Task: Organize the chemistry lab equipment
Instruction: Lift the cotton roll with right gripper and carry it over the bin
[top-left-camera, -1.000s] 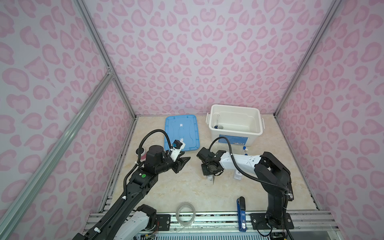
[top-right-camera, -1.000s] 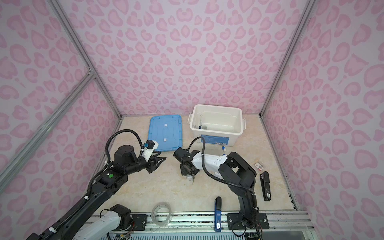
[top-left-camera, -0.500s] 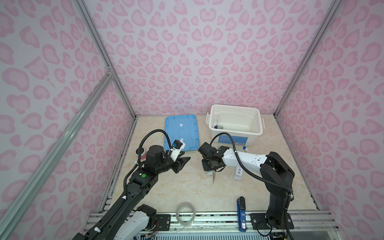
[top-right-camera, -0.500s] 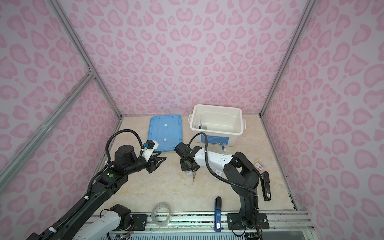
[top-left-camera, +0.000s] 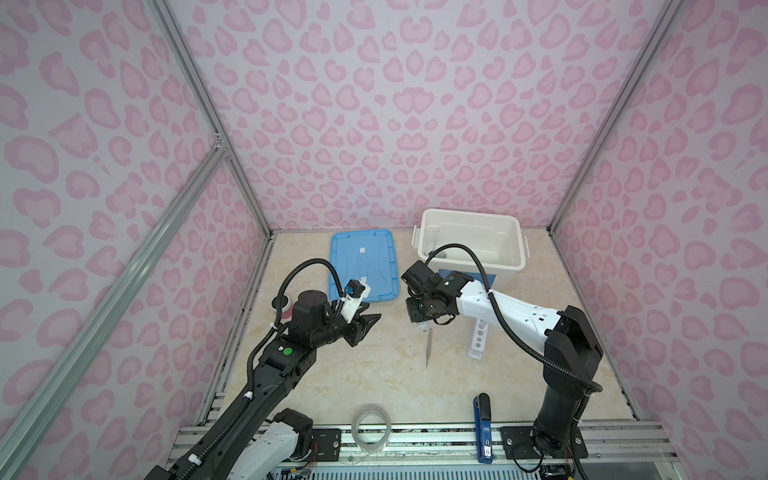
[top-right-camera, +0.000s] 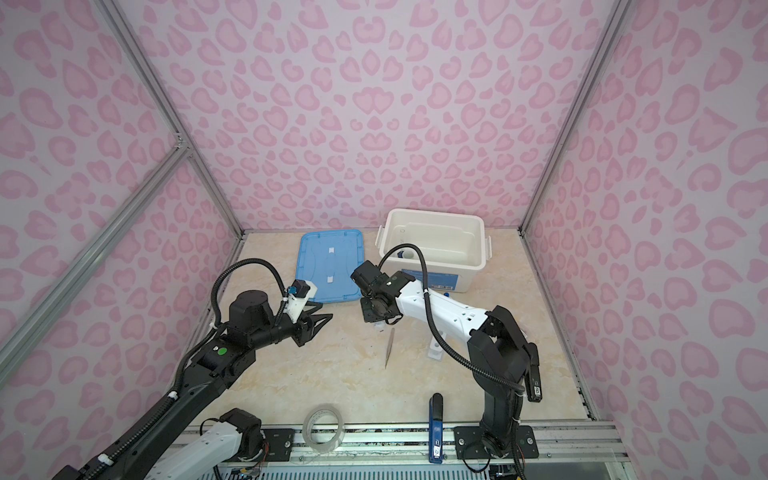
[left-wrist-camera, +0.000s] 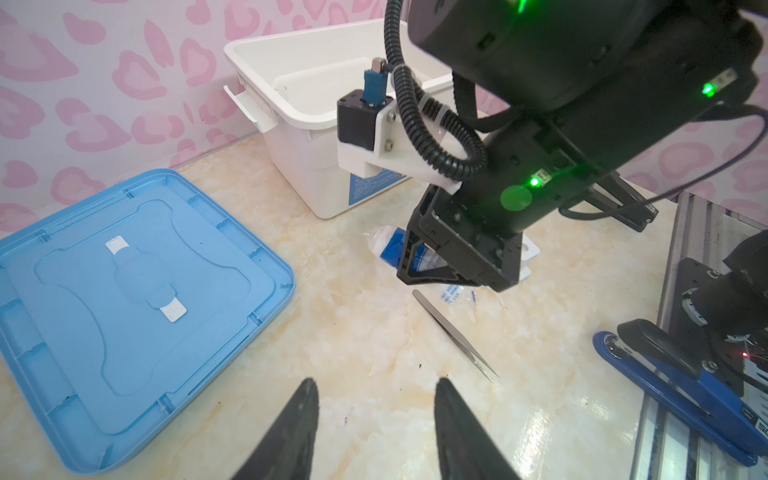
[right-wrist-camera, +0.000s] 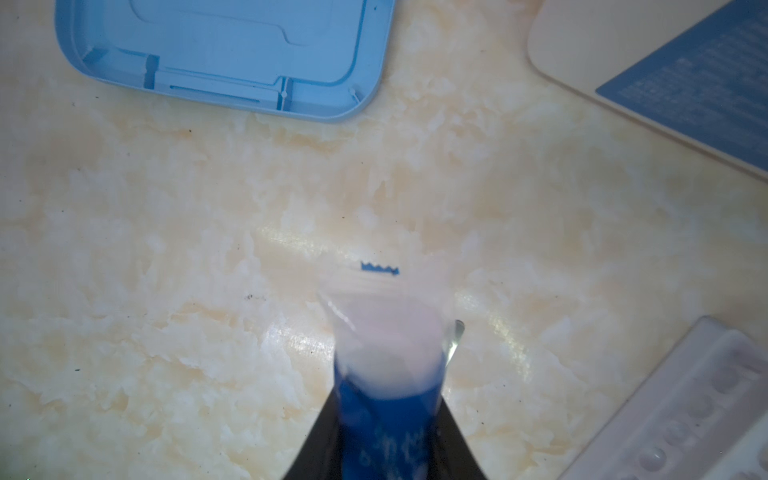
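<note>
Held: blue-and-clear packet (right-wrist-camera: 388, 365), pinched in the right hand (top-left-camera: 419, 323), long axis in line with the jaws, free end past the tips, low over the bench (top-left-camera: 365, 374). White bin (top-left-camera: 469, 215) sits just behind that hand, toward the back wall, so the right arm is nearer. Left hand (left-wrist-camera: 376, 388) spread, empty.

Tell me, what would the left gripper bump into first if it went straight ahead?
Probably the packet held in the right gripper, which hangs right ahead of the open left gripper. The tweezers lie just off to one side. Depth is unclear, so it might touch the table first.
</note>
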